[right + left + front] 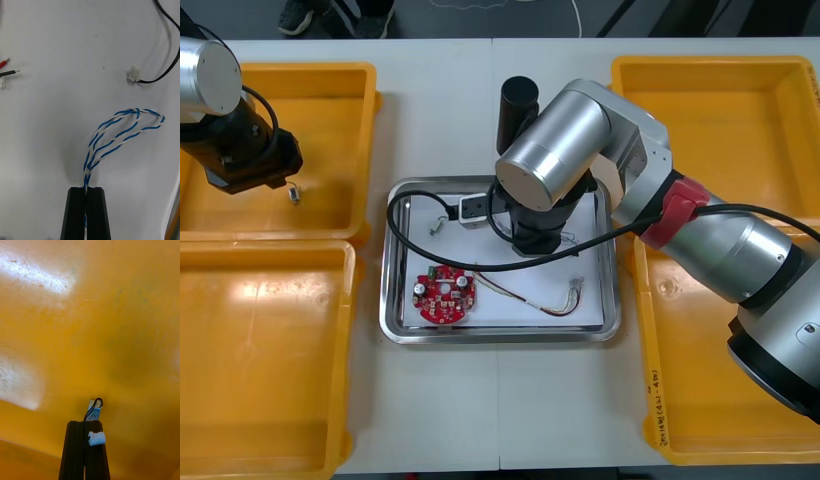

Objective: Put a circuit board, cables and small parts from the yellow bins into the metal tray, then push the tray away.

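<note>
Cable in grasp: twisted blue and white cable (123, 129), pinched partway along, looped outward from the fingertips over the tray's white floor; touching that floor or just above it, cannot tell.
Right gripper (86, 188): black fingers clenched on the twisted blue and white cable, almost together at the middle, over the far middle of the tray.
Tray: shallow rectangular metal tray (392, 300), white inside, at the table's middle between the bins.
Board: round red circuit board (445, 296), flat in the tray's near left corner.
Other cables: thin black cable (168, 67) ending in a small white plug, lying beyond the blue and white loop; red and yellow cable (540, 302), curved along the tray's near right part, just beside the board.
Loose part: small metal part (438, 226), in the tray's far left corner, apart from the board.
Left gripper (84, 423): fingers closed on a small wired part (95, 408), a metal tab with a short black lead and white plug, held over the floor of the far left yellow plastic bin (365, 120).
Other bins: near left yellow bin (345, 350), far right yellow bin (617, 90), near right yellow bin (645, 380).
Table: light table (440, 120) under everything.
</note>
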`<state>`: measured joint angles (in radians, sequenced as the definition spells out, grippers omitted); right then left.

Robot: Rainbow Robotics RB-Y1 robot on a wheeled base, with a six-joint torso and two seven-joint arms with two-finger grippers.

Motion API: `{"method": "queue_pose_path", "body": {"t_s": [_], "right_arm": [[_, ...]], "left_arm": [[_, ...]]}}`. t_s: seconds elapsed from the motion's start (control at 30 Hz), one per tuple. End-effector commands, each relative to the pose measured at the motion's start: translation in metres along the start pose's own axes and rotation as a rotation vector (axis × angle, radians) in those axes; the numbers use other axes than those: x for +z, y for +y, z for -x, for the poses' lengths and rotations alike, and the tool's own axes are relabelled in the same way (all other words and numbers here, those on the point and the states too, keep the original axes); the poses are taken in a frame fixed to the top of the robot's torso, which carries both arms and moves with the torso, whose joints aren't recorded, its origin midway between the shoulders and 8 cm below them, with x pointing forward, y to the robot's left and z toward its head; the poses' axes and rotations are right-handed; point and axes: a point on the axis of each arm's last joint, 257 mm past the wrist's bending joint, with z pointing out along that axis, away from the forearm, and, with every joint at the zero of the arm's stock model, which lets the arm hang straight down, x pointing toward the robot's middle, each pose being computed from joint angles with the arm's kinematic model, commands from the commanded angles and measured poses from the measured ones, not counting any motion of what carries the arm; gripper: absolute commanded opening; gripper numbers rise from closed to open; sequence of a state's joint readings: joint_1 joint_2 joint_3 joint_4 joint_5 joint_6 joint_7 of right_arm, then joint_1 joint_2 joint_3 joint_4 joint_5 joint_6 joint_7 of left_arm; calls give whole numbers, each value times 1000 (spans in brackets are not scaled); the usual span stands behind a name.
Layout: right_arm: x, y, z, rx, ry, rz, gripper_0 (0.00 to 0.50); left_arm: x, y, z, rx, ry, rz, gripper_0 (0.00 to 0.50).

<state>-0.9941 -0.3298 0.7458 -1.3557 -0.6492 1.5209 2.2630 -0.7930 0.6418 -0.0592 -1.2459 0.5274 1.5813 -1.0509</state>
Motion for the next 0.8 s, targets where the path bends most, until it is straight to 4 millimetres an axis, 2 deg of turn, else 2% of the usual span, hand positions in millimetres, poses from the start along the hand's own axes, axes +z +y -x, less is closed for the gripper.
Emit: {"method": "queue_pose_path", "body": {"t_s": [0.03,0.07,0.1,0.17,0.23,0.3,0.4,0.57,0.8], "right_arm": [[1,10,16,-58,-26,14,0],[1,11,17,-57,-27,15,47],[1,12,17,-57,-27,18,155],[1,13,17,-53,-28,24,288],[0,13,18,-52,-30,25,393],[-1,13,18,-48,-33,27,445],[-3,14,18,-43,-37,35,500],[-14,14,19,-40,-42,40,500],[-43,8,22,-30,-71,39,500]], "left_arm": [[-33,5,39,87,-88,-7,194],[-33,4,40,86,-89,-7,289],[-33,4,40,86,-88,-9,384],[-33,4,39,86,-86,-10,491],[-33,4,39,86,-86,-11,500],[-33,3,39,86,-84,-15,500],[-34,1,39,91,-86,-19,500],[-40,-4,36,100,-83,-24,500],[-48,-7,33,98,-76,-29,500]]}}
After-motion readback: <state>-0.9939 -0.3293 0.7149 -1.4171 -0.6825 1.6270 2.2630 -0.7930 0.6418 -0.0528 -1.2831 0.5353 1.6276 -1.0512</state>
